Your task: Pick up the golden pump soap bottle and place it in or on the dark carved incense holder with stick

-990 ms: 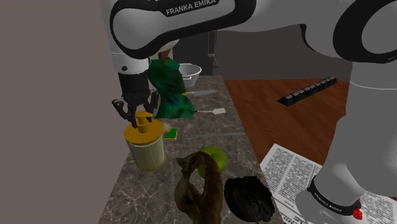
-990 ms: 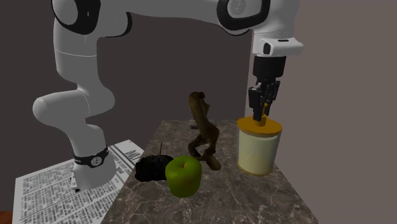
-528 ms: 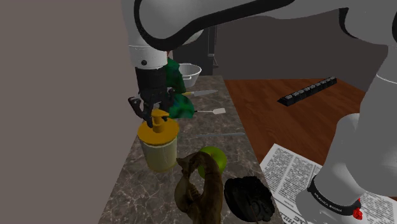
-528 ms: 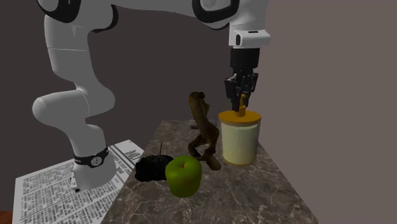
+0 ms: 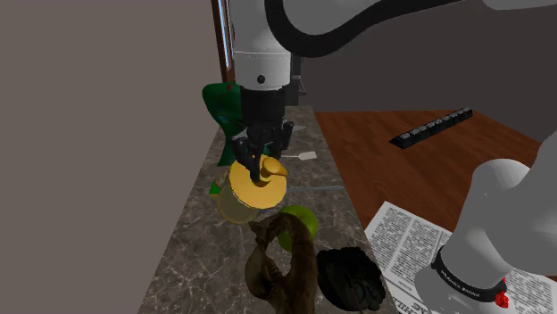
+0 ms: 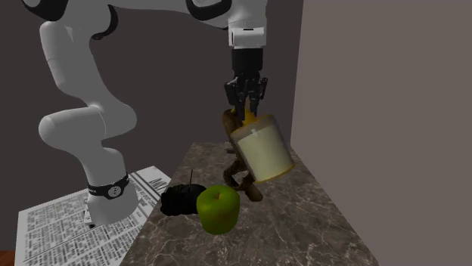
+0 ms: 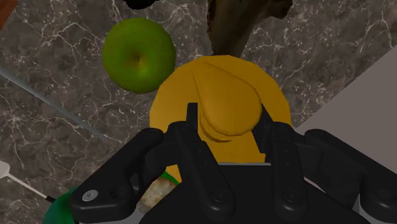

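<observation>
The soap bottle (image 5: 243, 198) has a golden pump top and a pale cream body. It hangs tilted above the marble counter (image 5: 192, 259), with my gripper (image 5: 260, 166) shut on its pump head. In the second exterior view the bottle (image 6: 263, 151) leans against or just in front of the dark carved incense holder (image 6: 243, 175), under the gripper (image 6: 247, 104). The holder (image 5: 284, 268) stands just below and in front of the bottle in the shoulder view. From the wrist, the black fingers (image 7: 191, 137) clasp the golden pump (image 7: 226, 95), with the holder (image 7: 245, 19) just beyond it.
A green apple (image 5: 303, 219) (image 6: 218, 208) (image 7: 139, 54) sits beside the holder, and a black lumpy object (image 5: 350, 275) lies near the counter's edge. A green bag (image 5: 223, 107) and a spatula (image 5: 305, 156) lie farther back. A wall (image 5: 89, 152) borders the counter. Newspaper (image 5: 402, 236) lies around the robot's base.
My gripper has carried the bottle off the counter and toward the incense holder, to the shoulder view's right. The bottle, upright before, now hangs tilted.
</observation>
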Controlling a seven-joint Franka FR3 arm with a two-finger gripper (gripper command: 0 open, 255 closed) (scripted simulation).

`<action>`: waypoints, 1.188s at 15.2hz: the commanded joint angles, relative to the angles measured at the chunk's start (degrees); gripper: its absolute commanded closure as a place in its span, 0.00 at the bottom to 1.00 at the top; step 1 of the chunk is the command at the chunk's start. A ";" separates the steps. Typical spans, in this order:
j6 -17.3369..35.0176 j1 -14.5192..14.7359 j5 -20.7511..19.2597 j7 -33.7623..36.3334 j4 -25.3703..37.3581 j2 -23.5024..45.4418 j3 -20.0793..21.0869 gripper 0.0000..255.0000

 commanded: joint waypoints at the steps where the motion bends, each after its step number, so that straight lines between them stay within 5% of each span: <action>1: -0.56 0.38 1.11 -0.47 -4.05 -4.67 -0.34 1.00; 18: -18.05 6.01 5.65 1.03 -23.32 -41.53 -3.69 1.00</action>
